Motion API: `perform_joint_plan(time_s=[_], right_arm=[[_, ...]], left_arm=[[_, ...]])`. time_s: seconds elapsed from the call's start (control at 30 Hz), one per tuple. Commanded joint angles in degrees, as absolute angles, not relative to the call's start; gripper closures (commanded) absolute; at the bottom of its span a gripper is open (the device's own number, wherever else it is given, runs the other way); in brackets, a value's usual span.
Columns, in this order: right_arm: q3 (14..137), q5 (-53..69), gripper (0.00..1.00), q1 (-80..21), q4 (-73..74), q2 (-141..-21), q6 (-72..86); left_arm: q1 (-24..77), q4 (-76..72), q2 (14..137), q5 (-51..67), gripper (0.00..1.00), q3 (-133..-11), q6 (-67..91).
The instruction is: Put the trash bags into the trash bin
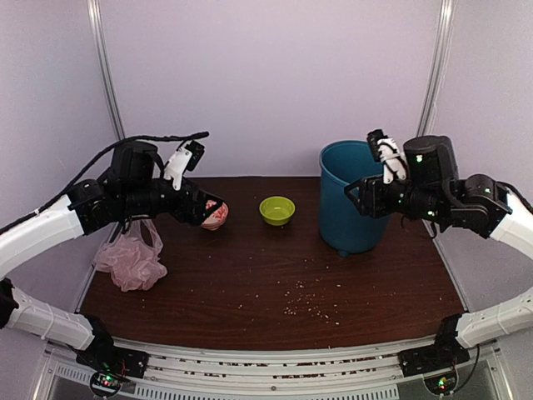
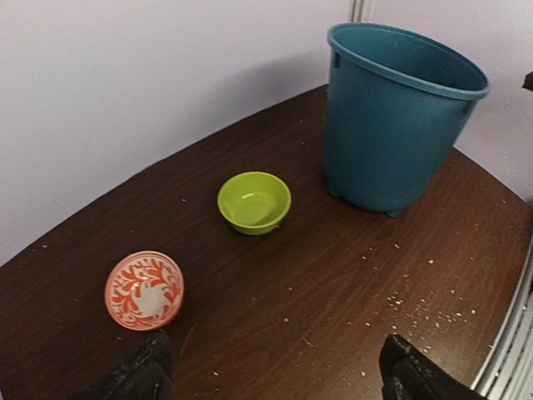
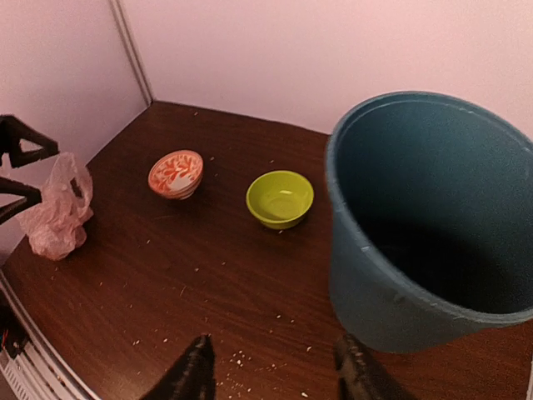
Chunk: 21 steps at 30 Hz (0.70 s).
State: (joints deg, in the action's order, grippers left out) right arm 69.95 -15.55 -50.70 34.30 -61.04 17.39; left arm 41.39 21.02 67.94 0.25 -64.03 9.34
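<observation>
The pale-pink crinkly trash bag (image 1: 132,260) lies crumpled near the table's left edge, and it also shows in the right wrist view (image 3: 57,212). The teal trash bin (image 1: 350,200) stands upright at the back right, its inside dark (image 3: 416,250). My left gripper (image 1: 210,207) hovers over the table to the right of the bag, apart from it, open with nothing between its fingers (image 2: 137,375). My right gripper (image 1: 356,194) hangs in front of the bin's upper wall, also open and empty.
A lime-green bowl (image 1: 276,210) sits mid-table left of the bin. A red-and-white patterned bowl (image 1: 217,219) rests just below my left gripper. Pale crumbs (image 1: 312,307) are scattered on the dark wooden table (image 1: 250,283). Walls close in the back and both sides.
</observation>
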Motion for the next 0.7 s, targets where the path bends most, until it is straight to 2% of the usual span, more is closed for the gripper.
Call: perform_joint_plan(time_s=[0.0,0.03,0.07,0.1,0.2,0.23,0.27,0.33,0.37,0.47,0.67], right_arm=[[70.2,-15.8,0.74,-57.7,35.6,-65.8,16.5],[69.8,-16.5,0.81,-58.7,35.3,-67.0,17.7],[69.4,-17.0,0.87,-59.4,34.9,-68.3,18.3],[69.2,-17.5,0.92,-60.1,34.8,-69.7,18.8],[69.6,-22.4,0.98,-60.7,36.5,-74.4,21.6],[69.9,-23.7,0.97,-60.4,37.2,-75.9,22.2],[70.1,-24.7,0.90,-60.0,37.7,-77.2,22.6],[70.2,-26.4,0.72,-59.3,37.6,-79.3,23.3],[70.1,-27.0,0.66,-59.1,36.9,-80.1,23.4],[70.2,-27.2,0.52,-58.6,34.0,-82.2,23.6],[74.7,-27.7,0.48,-57.9,30.8,-90.6,25.8]], left_arm=[[43.9,17.7,67.5,4.7,0.23,-60.5,14.4],[44.2,17.4,67.5,4.8,0.40,-59.7,15.0],[44.5,17.2,67.7,4.9,0.69,-59.0,15.6],[44.8,17.8,67.9,4.4,0.77,-58.7,16.5],[45.1,18.5,68.8,3.2,0.90,-57.8,19.5],[45.2,19.3,69.2,1.8,0.78,-57.9,21.2],[45.2,20.2,69.7,0.3,0.62,-58.1,22.6],[45.3,21.9,70.7,-1.0,0.41,-58.7,24.3],[45.3,22.4,71.3,-1.4,0.34,-59.2,24.7],[45.3,24.0,72.6,-2.7,0.24,-60.6,25.5],[45.2,32.6,75.9,-11.9,0.16,-69.8,26.7]])
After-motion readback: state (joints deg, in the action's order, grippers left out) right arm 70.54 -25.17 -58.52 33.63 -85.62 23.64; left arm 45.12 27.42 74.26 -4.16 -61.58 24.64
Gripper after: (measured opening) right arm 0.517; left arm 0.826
